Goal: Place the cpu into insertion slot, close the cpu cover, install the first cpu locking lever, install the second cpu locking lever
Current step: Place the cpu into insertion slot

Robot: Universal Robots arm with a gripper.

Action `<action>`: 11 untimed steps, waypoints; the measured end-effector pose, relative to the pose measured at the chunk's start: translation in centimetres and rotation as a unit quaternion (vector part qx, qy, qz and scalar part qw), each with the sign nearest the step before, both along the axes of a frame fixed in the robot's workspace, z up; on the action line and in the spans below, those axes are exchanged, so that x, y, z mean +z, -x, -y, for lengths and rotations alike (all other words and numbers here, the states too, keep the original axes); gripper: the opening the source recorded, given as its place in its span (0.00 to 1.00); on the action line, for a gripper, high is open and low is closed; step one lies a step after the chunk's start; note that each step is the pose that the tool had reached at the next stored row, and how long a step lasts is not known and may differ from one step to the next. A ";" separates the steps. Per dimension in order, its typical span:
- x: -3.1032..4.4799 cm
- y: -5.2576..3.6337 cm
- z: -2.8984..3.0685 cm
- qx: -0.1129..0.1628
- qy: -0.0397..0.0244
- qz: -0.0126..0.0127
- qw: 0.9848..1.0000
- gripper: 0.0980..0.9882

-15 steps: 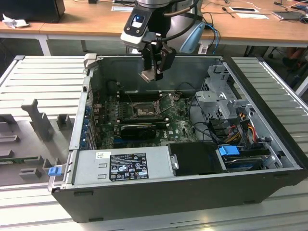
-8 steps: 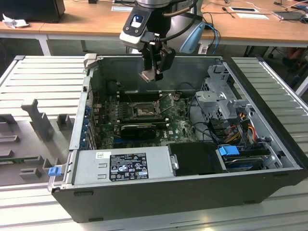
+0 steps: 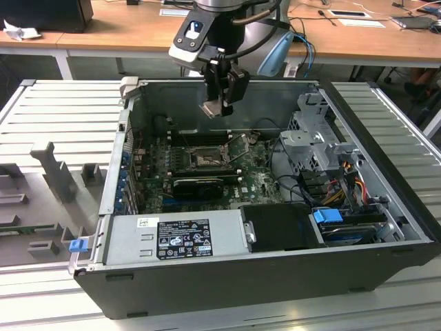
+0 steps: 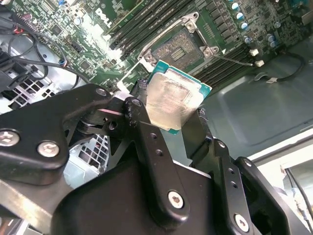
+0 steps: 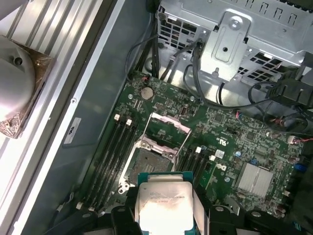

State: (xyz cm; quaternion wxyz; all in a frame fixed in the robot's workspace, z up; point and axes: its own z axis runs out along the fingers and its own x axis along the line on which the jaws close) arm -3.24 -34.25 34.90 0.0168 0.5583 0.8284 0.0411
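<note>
The gripper (image 3: 220, 105) clamps the cpu (image 3: 211, 109) by its edges, suspended at 12 o'clock of the open insertion slot (image 3: 200, 157) in the exterior view; the cpu cover (image 5: 168, 128) stands raised.

This is a robotics lab or workshop: an opened computer case (image 3: 275, 276) lies on a ribbed metal worktop (image 3: 62, 110) beside grey moulded fixtures (image 3: 58, 176), under a robot arm (image 3: 207, 31), with paper-strewn wooden desks (image 3: 124, 38) behind.
</note>
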 end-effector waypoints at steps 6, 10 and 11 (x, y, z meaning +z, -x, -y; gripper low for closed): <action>-0.02 0.00 0.00 -0.019 0.000 0.000 1.000 0.48; -0.03 0.00 0.00 -0.029 0.000 0.000 1.000 0.48; -0.03 0.00 0.00 -0.033 0.000 0.000 0.999 0.48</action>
